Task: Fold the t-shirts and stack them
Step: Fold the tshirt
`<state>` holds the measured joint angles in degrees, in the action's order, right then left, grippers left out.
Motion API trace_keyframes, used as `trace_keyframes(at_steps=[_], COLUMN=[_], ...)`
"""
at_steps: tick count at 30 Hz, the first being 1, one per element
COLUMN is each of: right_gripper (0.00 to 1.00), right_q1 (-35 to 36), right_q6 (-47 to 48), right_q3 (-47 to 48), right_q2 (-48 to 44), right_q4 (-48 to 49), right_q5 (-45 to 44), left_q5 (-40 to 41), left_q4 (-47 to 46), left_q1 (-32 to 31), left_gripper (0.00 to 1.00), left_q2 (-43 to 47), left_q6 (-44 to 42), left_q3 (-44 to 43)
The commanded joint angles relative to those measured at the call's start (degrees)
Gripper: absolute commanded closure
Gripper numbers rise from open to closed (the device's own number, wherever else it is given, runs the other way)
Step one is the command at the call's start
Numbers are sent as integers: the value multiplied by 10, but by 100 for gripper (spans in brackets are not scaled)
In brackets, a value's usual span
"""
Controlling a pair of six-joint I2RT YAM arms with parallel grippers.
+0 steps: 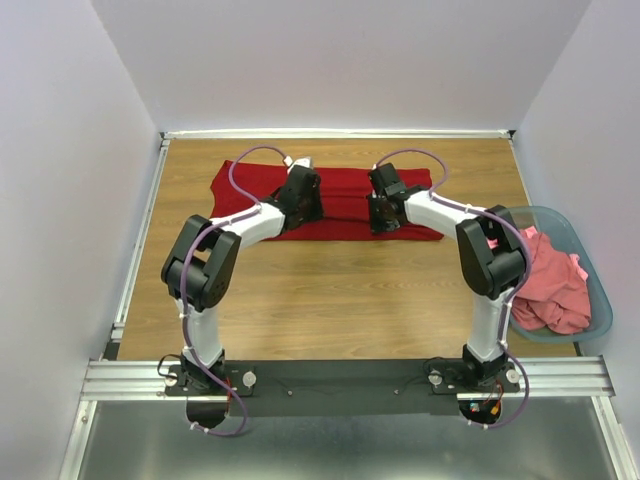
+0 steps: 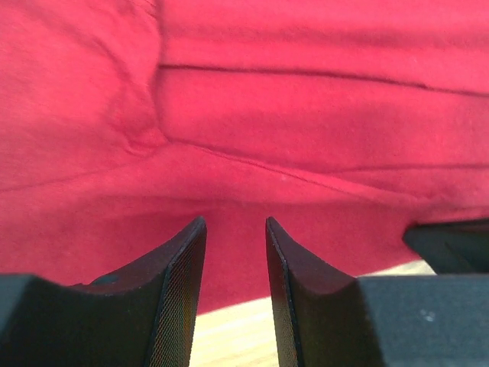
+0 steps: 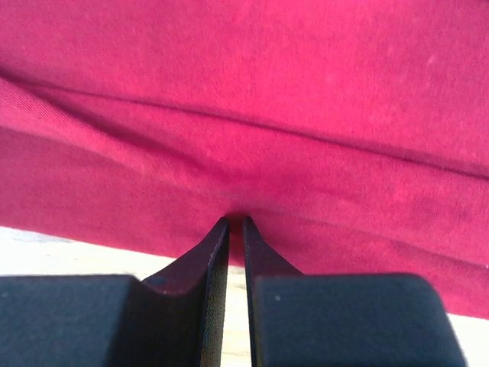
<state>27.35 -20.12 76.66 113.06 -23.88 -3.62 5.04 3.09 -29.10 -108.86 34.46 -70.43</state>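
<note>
The dark red t-shirt (image 1: 345, 195) lies flat across the far tabletop (image 1: 340, 300). It looks soft, light and limp, best lifted by its near edge at two well-separated points. The right jaws pinch that edge; the left jaws stand apart astride it, not yet gripping.

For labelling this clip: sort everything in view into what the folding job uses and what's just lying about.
Job: dark red t-shirt, pink t-shirts, left hand, right hand.
Lying about: grey-blue basket, wooden table.
</note>
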Motion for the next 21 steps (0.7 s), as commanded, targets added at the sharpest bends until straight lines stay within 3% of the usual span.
trace_keyframes(at_steps=[1, 12, 21], right_gripper=[80, 80, 78], right_q1=[-1, -3, -24], right_q6=[-10, -9, 26], right_q3=[20, 35, 133], right_q2=[16, 32, 92], right_q4=[9, 9, 7], right_q5=[-20, -33, -70], left_q5=[23, 12, 5], left_q4=[-5, 28, 42], left_q1=[-19, -28, -30], left_gripper=[55, 55, 55], left_q2=[8, -46, -50], left_q6=[-8, -23, -28], left_q3=[18, 8, 11])
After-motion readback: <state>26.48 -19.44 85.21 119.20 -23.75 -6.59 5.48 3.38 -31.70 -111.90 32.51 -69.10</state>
